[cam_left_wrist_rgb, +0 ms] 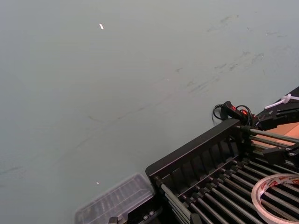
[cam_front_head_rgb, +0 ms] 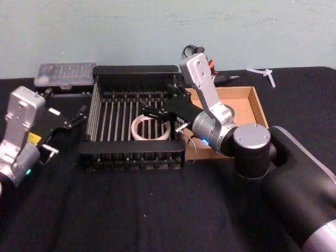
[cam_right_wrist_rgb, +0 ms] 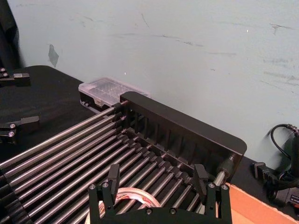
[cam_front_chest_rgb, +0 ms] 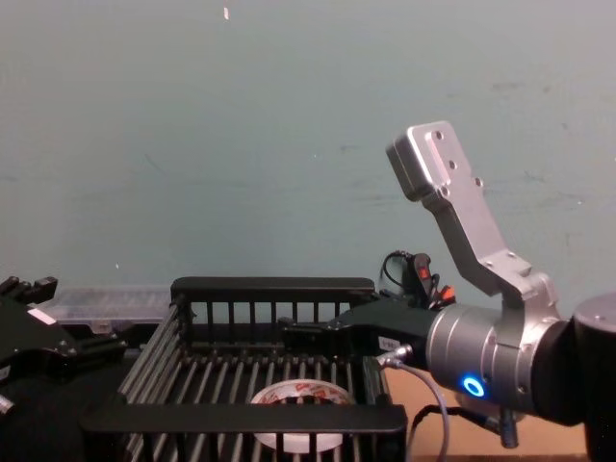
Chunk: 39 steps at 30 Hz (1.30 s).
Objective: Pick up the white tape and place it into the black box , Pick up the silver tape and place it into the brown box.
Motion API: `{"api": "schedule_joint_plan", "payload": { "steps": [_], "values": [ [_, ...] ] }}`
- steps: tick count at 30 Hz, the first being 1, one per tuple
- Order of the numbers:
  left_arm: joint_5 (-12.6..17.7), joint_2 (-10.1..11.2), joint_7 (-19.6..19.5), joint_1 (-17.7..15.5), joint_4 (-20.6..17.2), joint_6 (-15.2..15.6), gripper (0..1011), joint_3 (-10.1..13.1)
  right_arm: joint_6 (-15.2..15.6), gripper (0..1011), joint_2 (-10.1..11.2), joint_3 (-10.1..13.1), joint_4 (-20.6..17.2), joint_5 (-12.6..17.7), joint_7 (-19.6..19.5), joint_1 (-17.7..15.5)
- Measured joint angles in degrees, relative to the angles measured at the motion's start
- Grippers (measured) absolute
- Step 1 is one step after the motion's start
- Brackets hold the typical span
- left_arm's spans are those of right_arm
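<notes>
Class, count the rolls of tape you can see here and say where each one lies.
1: the white tape lies flat on the bars inside the black box. A silver roll may be hidden behind the right arm.

Black box: we see the black box (cam_left_wrist_rgb: 201,179) from one corner, its slatted bars running across the bottom.
White tape: the white tape (cam_left_wrist_rgb: 276,195) lies flat on those bars, red print showing inside.
Clear case: a clear plastic case (cam_left_wrist_rgb: 114,201) sits just beside the box corner.
Wall: a pale wall (cam_left_wrist_rgb: 117,74) rises behind.

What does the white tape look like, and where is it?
Find the big black crate with slatted bar sides in the middle of the black table. On its bar floor lies a wide, thin ring of white tape, beneath the right gripper. Red print marks its inner core.
</notes>
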Motion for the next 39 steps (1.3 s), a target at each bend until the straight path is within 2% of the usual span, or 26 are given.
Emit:
{"api": "schedule_joint_plan", "payload": {
  "steps": [5,13,20,25,39],
  "values": [
    [0.0,0.0,0.0,0.0,0.0,0.0,1001,0.0,0.0,1002,0.2,0.8,-1.0,0.0,0.4,-0.6],
    [0.0,0.0,0.0,0.0,0.0,0.0,1001,0.0,0.1,1002,1.4,3.0,-5.5,0.7,0.4,-2.7],
    [0.0,0.0,0.0,0.0,0.0,0.0,1001,0.0,0.0,1002,3.0,5.9,-9.4,1.4,-0.9,-4.7],
    [0.0,0.0,0.0,0.0,0.0,0.0,1001,0.0,-0.2,1002,4.8,9.1,-12.2,1.9,-2.3,-6.6],
    [0.0,0.0,0.0,0.0,0.0,0.0,1001,0.0,-0.3,1002,8.1,14.5,-14.9,1.8,-4.3,-10.6]
  ]
}}
